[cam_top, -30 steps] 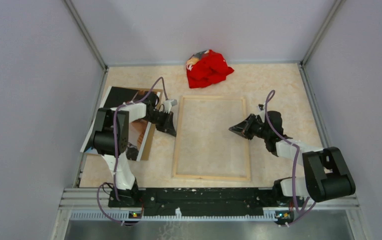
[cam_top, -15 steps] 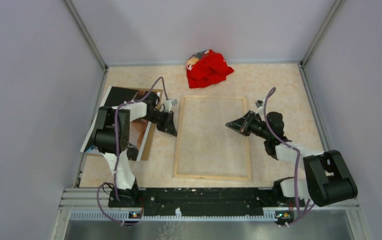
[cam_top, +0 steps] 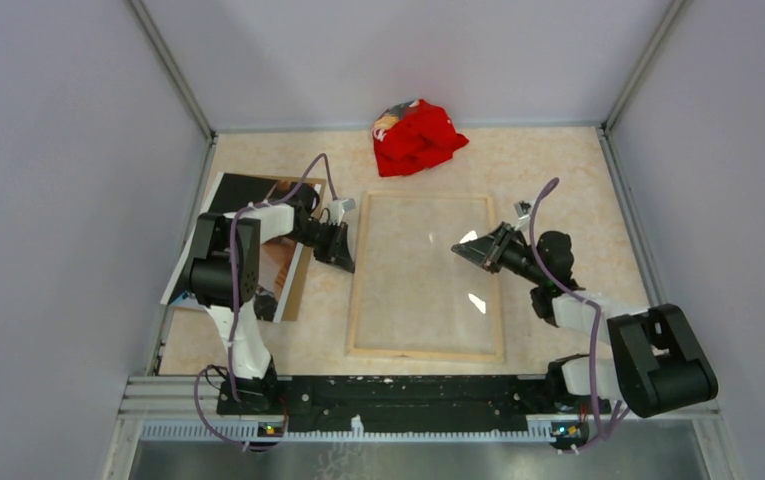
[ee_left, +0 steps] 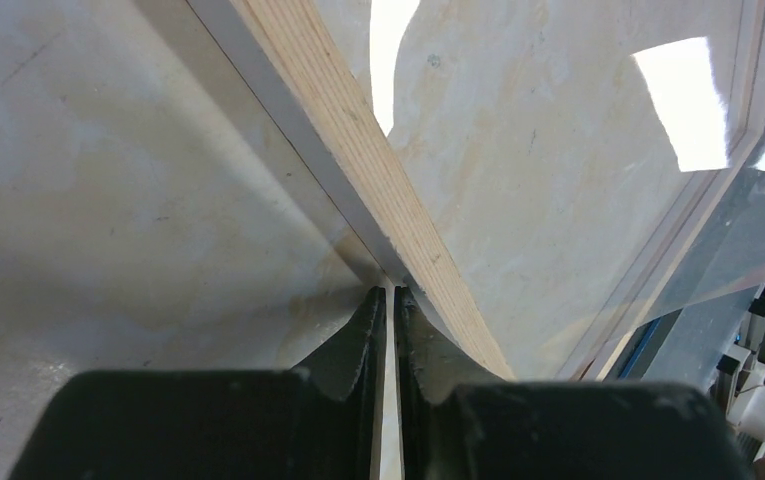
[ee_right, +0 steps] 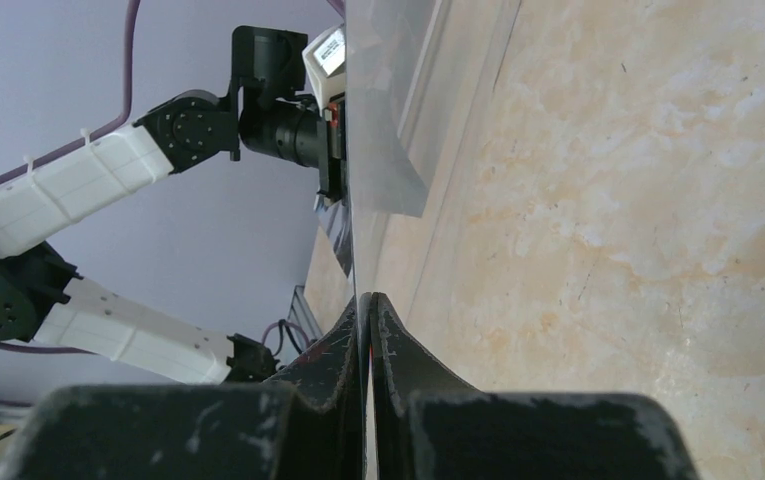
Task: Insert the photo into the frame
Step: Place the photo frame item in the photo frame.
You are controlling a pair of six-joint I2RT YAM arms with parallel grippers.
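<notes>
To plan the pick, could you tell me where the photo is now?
In the top view the photo lies at the left of the table, partly under the left arm, just left of the frame.

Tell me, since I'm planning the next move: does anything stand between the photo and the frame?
Yes: the left arm lies over the photo, and the right gripper holds a clear pane tilted over the frame.

Photo (cam_top: pixel 226 190) partly hid by left arm (cam_top: pixel 220 262); img detail unreadable.
</notes>
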